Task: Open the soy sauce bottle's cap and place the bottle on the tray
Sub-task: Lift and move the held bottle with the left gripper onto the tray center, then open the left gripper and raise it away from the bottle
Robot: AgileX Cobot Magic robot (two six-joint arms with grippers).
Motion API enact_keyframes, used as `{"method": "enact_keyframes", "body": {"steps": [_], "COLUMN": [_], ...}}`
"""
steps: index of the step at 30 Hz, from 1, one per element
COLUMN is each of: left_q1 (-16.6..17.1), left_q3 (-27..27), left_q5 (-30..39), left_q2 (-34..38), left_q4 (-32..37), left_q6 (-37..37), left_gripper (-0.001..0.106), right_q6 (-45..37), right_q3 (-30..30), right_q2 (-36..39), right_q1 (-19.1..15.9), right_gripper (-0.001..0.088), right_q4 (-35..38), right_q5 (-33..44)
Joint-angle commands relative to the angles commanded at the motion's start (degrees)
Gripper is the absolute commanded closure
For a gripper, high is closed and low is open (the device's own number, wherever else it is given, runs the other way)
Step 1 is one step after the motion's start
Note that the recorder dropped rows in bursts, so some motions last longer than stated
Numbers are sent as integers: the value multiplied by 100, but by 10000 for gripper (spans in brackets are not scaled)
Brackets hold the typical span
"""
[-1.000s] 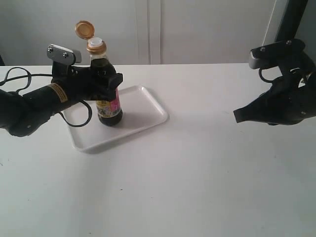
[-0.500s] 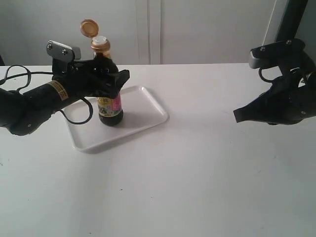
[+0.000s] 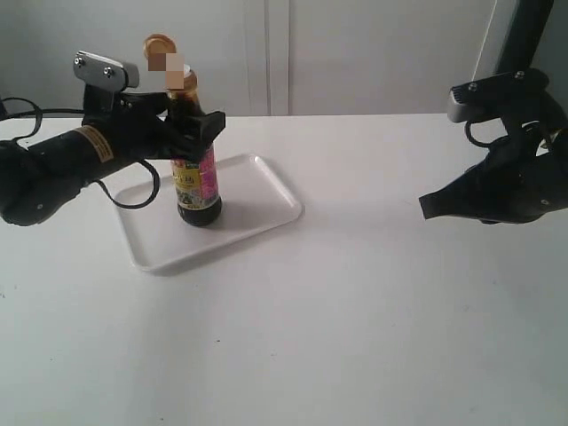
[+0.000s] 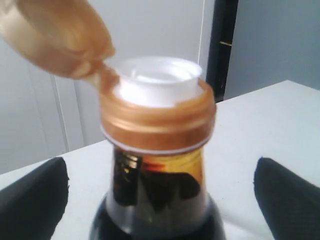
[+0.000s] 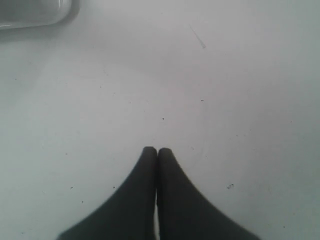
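Since half a second ago the left gripper (image 3: 197,133) has risen along the soy sauce bottle (image 3: 196,186), from the shoulder up to the neck, while the bottle itself has stayed put on the tray (image 3: 257,213). That bottle stands upright toward the left half of the tray, in the left-center of the exterior view, its pink-and-yellow label facing the camera. Its cap (image 3: 160,49) is flipped open, hinged back toward the upper left, though part of it is blurred in this view. From the left wrist view the cap (image 4: 60,35) tilts away and the white spout (image 4: 157,80) sits exposed above the copper collar; the two dark fingers (image 4: 32,200) sit at either lower corner, well clear of the bottle's neck (image 4: 155,190), so the left gripper (image 4: 160,205) is spread wide and grips nothing. At the right edge of the exterior view the right gripper (image 3: 428,209) hangs over the bare table (image 3: 355,337), well apart from the tray. Its wrist view shows the right gripper (image 5: 156,152) with fingertips pressed together, clenched on nothing, and a corner of the tray (image 5: 35,15) at upper left.
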Motion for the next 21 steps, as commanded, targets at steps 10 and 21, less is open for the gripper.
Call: {"method": "enact_keyframes", "body": {"steps": [10,21], "left_q1": [0,0], "left_q3": [0,0], "left_q5": [683,2310], "left_q2": [-671,-1313], "left_q4": [1043,2199], "left_q6": [-928,-2038], "left_gripper": [1,1], "right_q6": [2,2], "right_q3": [0,0], "right_q2": [0,0], "right_q1": [0,0], "right_gripper": [868,868], "right_q4": [11,50], "right_q5": [-11,0]}}
